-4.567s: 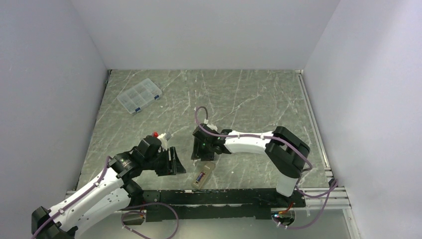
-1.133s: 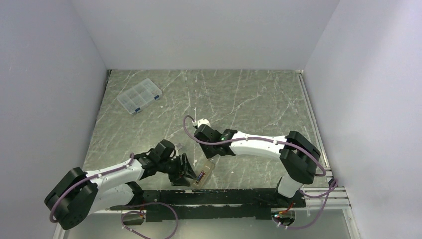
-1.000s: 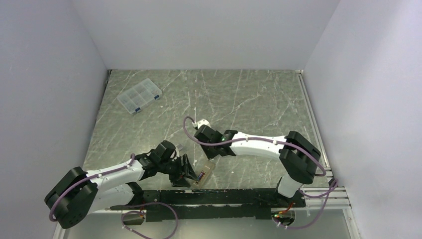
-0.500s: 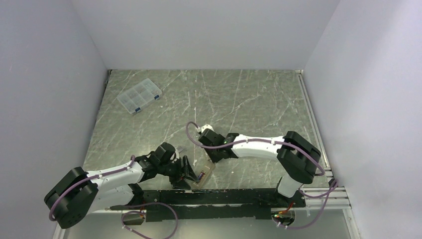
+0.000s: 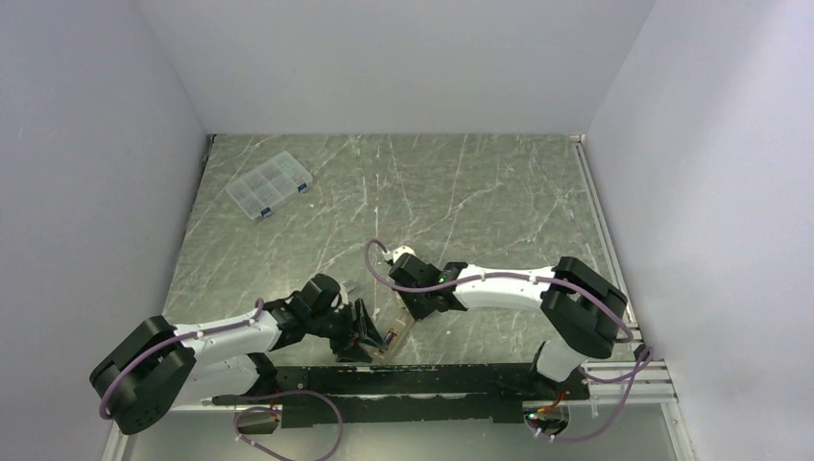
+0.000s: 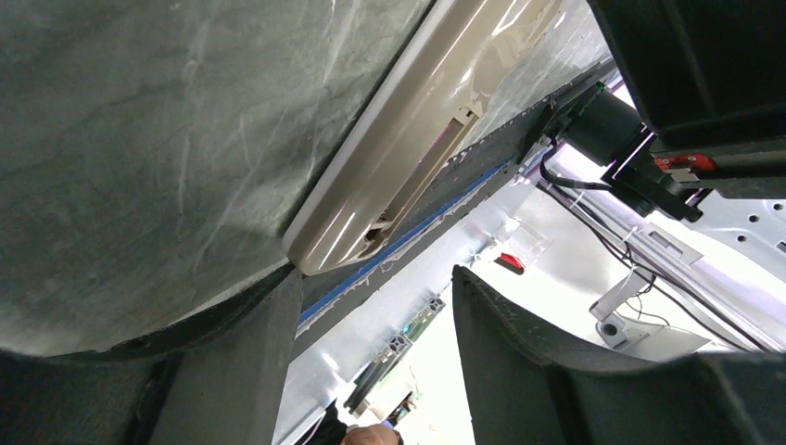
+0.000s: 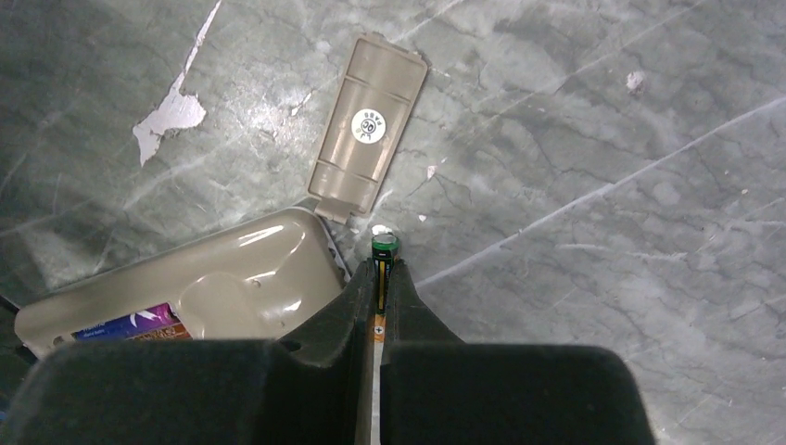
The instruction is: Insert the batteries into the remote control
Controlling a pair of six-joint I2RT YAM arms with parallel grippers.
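The remote control (image 5: 397, 330) lies back-up near the table's front edge; its beige back (image 7: 213, 278) shows an open bay with a purple and reddish battery (image 7: 130, 324) in it. My right gripper (image 7: 383, 271) is shut on a second battery (image 7: 384, 247), green-capped and black with an orange band, just off the remote's far end. It also shows in the top view (image 5: 420, 309). My left gripper (image 6: 371, 362) is open and empty, one finger (image 6: 243, 362) by the remote's near end (image 6: 389, 167). In the top view it (image 5: 369, 335) sits left of the remote.
The flat beige cover piece (image 7: 364, 125) lies on the marble just beyond the remote. A clear compartmented box (image 5: 270, 185) stands at the back left. The black rail (image 5: 432, 379) runs along the front edge, close to the remote.
My left arm has come down beside the remote. My right gripper has moved nearer and slightly right with the battery, towards the remote's far end.
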